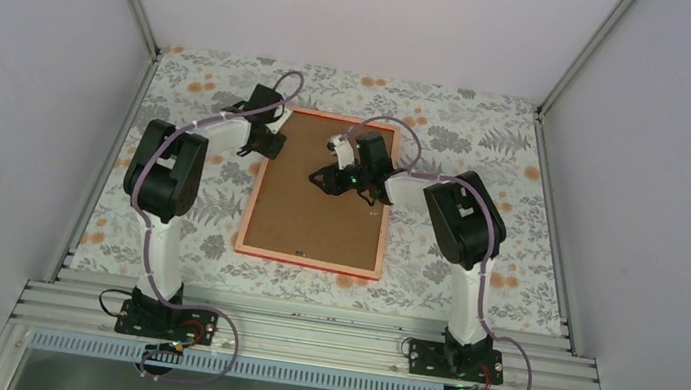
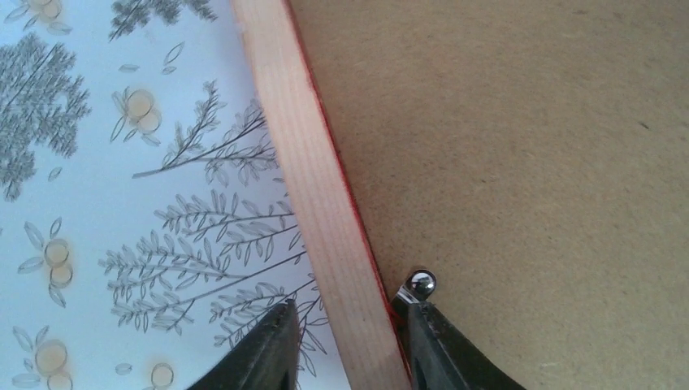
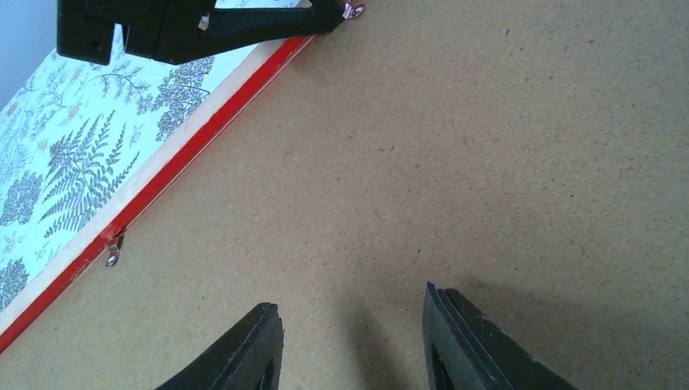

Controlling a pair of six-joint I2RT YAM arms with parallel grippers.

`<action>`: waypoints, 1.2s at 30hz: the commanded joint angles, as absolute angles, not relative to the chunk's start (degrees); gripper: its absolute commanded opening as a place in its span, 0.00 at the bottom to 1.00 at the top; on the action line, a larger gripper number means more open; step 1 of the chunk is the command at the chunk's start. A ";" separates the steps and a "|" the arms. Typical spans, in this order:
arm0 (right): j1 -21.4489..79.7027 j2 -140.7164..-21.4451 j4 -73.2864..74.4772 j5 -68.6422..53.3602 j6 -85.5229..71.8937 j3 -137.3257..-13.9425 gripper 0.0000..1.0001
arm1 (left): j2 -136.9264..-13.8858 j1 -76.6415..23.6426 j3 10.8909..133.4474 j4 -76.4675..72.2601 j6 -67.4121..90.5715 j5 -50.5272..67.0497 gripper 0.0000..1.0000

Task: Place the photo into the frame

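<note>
The frame (image 1: 257, 192) lies face down on the table, its paler back rail and red inner edge up. The brown backing board (image 1: 320, 207) fills it. The photo is hidden. My left gripper (image 1: 265, 144) is open and straddles the frame's left rail (image 2: 317, 187), one finger on the cloth side, the other on the board side right by a small metal clip (image 2: 420, 284). My right gripper (image 1: 331, 181) is open and empty, low over the backing board (image 3: 455, 146); its midpoint shows in the right wrist view (image 3: 349, 296).
The floral tablecloth (image 1: 489, 143) covers the table around the frame. Another metal clip (image 3: 114, 253) sits along the frame's rail (image 3: 175, 166). The left gripper's body (image 3: 203, 24) shows at the top of the right wrist view. White walls enclose the table.
</note>
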State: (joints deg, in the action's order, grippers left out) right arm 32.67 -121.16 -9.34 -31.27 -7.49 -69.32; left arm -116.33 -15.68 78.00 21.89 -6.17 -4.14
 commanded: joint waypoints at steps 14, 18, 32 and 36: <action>33.27 -111.26 9.75 -48.29 2.24 -71.22 0.50 | -75.37 -18.32 49.67 35.38 -52.36 29.14 0.89; 33.88 -107.69 16.68 -55.18 10.80 -67.32 0.49 | -67.68 -26.30 40.87 32.89 -54.80 29.81 0.88; 39.70 -115.90 20.04 -51.96 17.28 -60.65 0.27 | -71.32 -45.90 29.46 15.94 -51.39 17.57 0.74; 39.56 -117.96 19.22 -49.87 15.60 -61.15 0.25 | -75.47 -45.97 30.38 12.85 -49.39 14.24 0.72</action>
State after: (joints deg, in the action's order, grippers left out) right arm 39.68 -114.34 19.03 -55.31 16.25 -61.52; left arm -72.71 -45.71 30.02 18.90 -50.96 18.24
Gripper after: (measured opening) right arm 0.255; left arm 0.724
